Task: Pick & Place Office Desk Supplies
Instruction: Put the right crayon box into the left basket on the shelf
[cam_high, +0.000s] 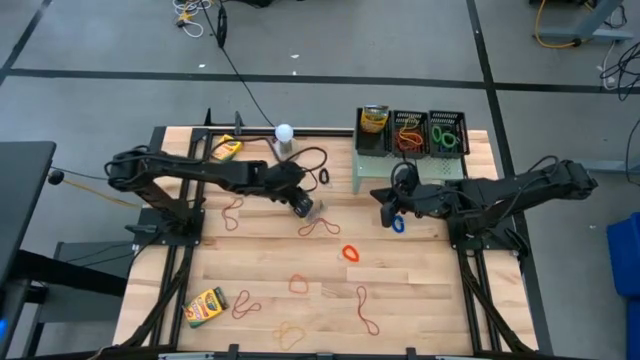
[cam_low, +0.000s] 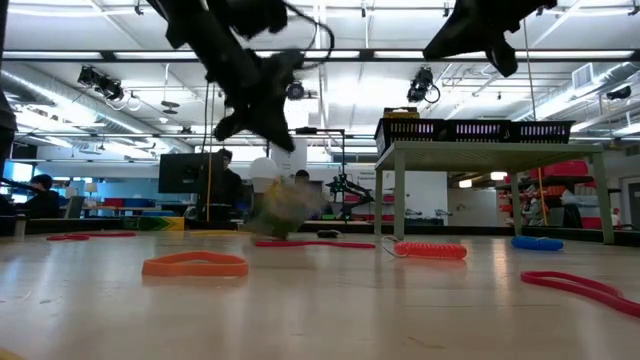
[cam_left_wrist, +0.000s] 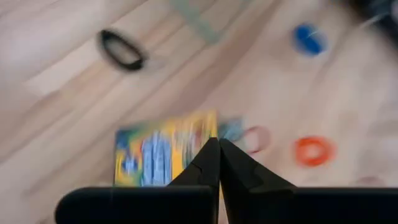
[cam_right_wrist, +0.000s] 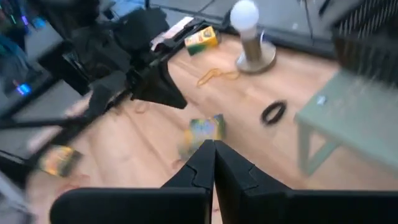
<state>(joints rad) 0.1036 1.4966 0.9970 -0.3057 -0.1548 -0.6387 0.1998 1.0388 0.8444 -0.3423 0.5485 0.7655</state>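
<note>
Crayon box (cam_left_wrist: 165, 157) lay on the table (cam_high: 420, 290) directly under the left claw (cam_high: 303, 207), fingers pressed together, nothing held; box's long axis ran across the fingers. Right claw (cam_high: 390, 214), also closed and empty, sat farther off, beside the blue band (cam_high: 399, 225)

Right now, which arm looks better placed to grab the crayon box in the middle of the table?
Probably the left. Its gripper hangs right over that crayon box, fingers shut. The right gripper sits farther off, near a blue band.
</note>
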